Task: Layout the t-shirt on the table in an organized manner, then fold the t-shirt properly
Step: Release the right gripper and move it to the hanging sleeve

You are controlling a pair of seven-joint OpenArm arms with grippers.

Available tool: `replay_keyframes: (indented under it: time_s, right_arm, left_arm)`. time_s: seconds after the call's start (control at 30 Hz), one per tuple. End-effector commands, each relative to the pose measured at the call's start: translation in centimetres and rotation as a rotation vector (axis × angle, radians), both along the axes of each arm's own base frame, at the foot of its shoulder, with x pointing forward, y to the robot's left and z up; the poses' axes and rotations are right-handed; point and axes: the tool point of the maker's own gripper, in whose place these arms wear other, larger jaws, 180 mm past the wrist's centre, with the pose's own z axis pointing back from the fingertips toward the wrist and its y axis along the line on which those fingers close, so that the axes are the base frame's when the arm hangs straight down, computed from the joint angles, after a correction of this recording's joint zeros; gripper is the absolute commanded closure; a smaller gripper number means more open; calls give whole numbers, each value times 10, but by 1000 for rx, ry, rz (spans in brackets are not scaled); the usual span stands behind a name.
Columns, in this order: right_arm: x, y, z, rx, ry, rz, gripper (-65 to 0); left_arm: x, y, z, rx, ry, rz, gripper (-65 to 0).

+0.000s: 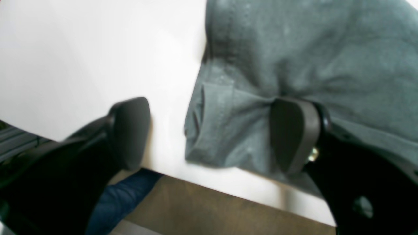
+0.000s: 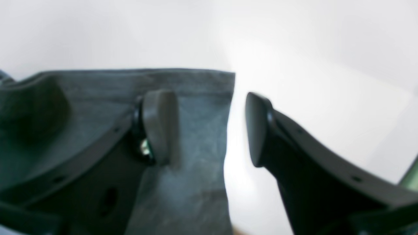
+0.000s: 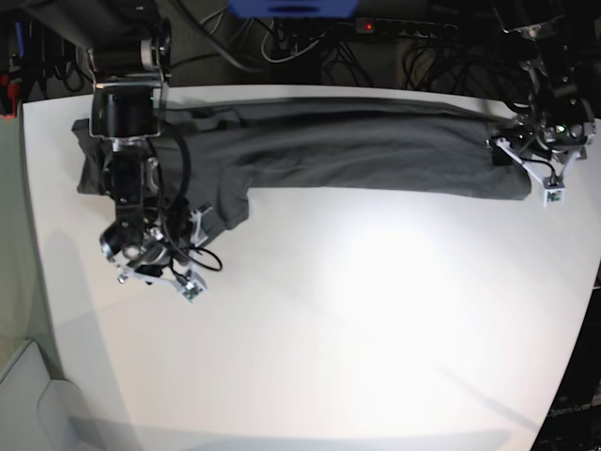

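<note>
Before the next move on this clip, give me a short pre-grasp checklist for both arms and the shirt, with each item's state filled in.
1. Left gripper open: ok, jaws stand wide apart.
2. Left gripper straddles cloth: ok, one pad hovers over the dark charcoal-grey cloth t-shirt, the other over the smooth white tabletop, with the shirt's hemmed corner between.
3. Right gripper open: ok, wide gap between pads.
4. Right gripper at a shirt edge: ok, one pad over cloth, the other over bare table.
5. Shirt laid out flat: not ok, the base view shows it as a long bunched strip along the far edge.
6. Cloth actually pinched: not ok, neither gripper has closed.
</note>
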Motion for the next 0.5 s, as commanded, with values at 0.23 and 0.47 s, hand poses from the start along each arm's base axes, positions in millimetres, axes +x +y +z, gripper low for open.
replay_keyframes:
  time_s: [0.23,0.47]
  right_arm:
    - [-41,-2,-45,-18,186,5,-64]
    - [-42,-4,-34,-32,137,6,0]
  left_arm:
    - [-4,3,0,15,26,-1,-567]
    - [-3,3,0,16,20,0,-567]
